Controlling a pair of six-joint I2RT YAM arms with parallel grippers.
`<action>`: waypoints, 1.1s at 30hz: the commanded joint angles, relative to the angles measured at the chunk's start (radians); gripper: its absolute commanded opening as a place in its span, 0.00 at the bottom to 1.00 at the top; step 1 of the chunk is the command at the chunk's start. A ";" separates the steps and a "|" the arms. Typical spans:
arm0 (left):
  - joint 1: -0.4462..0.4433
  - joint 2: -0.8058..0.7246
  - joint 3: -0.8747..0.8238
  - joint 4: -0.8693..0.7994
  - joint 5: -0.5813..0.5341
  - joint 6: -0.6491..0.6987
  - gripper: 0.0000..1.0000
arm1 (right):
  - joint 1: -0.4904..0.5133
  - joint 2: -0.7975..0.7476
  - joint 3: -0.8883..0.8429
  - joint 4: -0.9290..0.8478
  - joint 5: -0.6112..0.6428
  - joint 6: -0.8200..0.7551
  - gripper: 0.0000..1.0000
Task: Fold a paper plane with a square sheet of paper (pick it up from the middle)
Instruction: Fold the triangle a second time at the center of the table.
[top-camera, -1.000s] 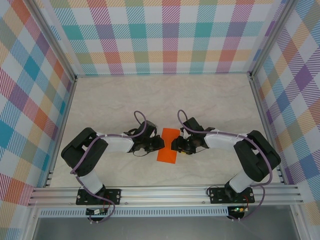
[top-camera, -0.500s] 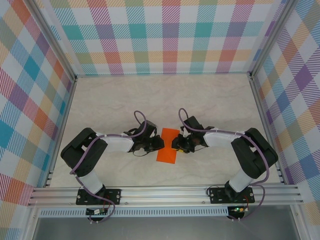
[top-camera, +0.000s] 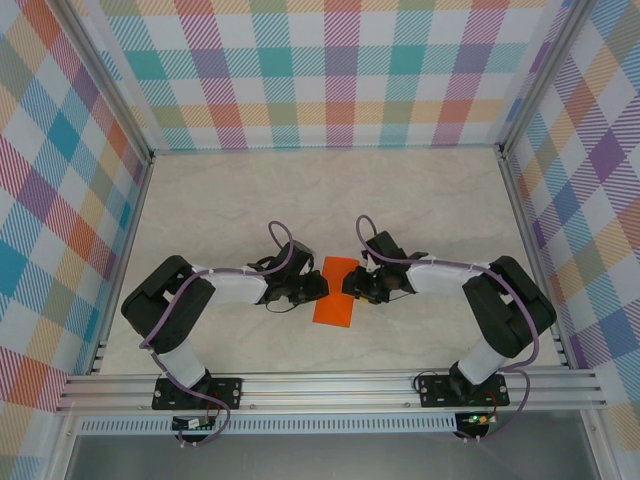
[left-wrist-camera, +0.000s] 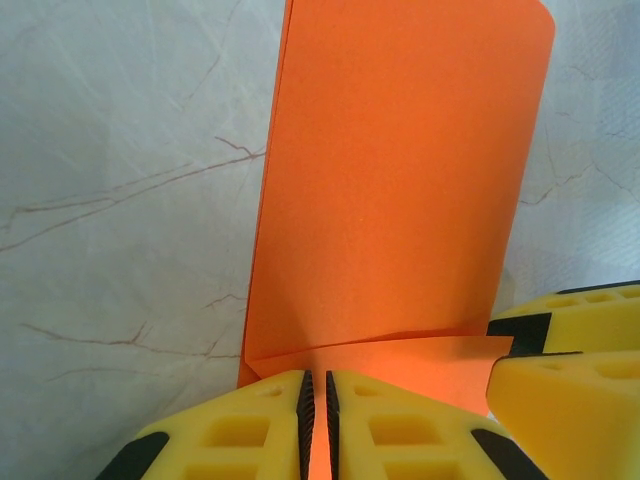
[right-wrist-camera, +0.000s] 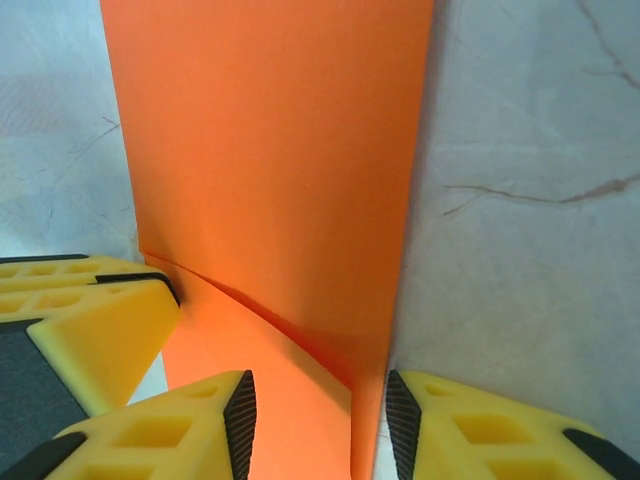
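The square sheet of paper (top-camera: 335, 300) lies doubled over at mid-table (top-camera: 220, 200). The left gripper (left-wrist-camera: 316, 392) is slightly open near its left edge; the right gripper (right-wrist-camera: 318, 415) straddles the right edge, jaws apart. The sheet is likely light, limp and easily creased, so grip the edges gently.

From my end, the square sheet of paper (left-wrist-camera: 400, 180) reads as thin matt orange stock — smooth, no gloss, with one sharp crease pressed into it. The counter (top-camera: 420, 200) under it looks like pale marble-effect laminate, smooth, with a soft sheen and fine brown veins. On the left hand (left-wrist-camera: 317, 430) the fingers (left-wrist-camera: 240, 440) look like yellow moulded plastic, dull and slightly grainy. The right hand (right-wrist-camera: 320, 420) is made the same, and I can see black ribbed, rubbery pads (right-wrist-camera: 241, 410) on its inner faces. The arms (top-camera: 235, 288) wear white and black plastic shells, semi-gloss. The frame rails (top-camera: 330, 385) look like brushed aluminium — the walls (top-camera: 330, 70) carry a matt plaid print.
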 joint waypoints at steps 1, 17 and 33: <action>-0.009 -0.006 0.005 -0.078 -0.024 0.013 0.15 | -0.006 -0.013 0.036 -0.054 0.044 -0.032 0.43; -0.009 -0.004 0.009 -0.087 -0.029 0.014 0.15 | -0.007 0.048 -0.032 0.121 -0.109 0.042 0.35; -0.009 -0.006 0.010 -0.088 -0.033 0.011 0.15 | -0.008 -0.024 -0.091 0.136 -0.130 0.065 0.34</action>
